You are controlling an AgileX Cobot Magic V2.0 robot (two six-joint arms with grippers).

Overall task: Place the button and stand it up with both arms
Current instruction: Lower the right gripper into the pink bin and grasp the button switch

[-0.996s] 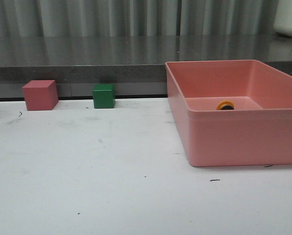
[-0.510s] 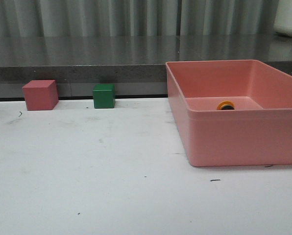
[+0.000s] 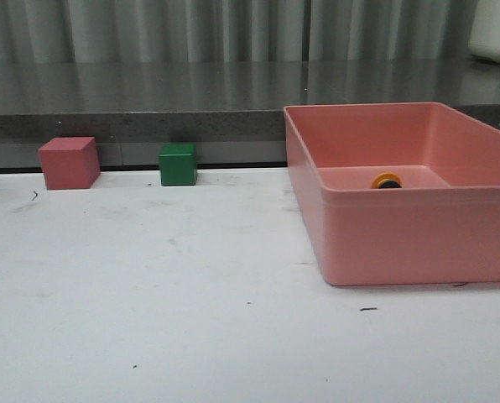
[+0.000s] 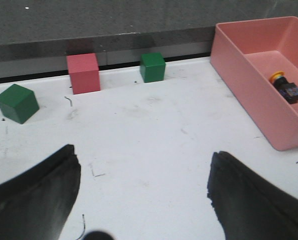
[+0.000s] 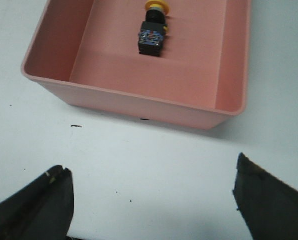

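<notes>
With both grippers spread and empty, the button [image 5: 153, 31] lay toppled inside the pink bin [image 5: 139, 102], awaiting a first reach.

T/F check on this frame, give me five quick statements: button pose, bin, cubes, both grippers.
1. The button lies on its side inside the pink bin. True.
2. The right gripper is shut on the button. False: it is open, over the white table outside the bin, and the button is untouched.
3. The left gripper is open and holds nothing. True.
4. The pink cube sits inside the bin. False: it stands on the table near the far edge, beside a green cube.
5. The left wrist view shows only one green cube. False: a second green cube sits further out, past the pink cube.
</notes>
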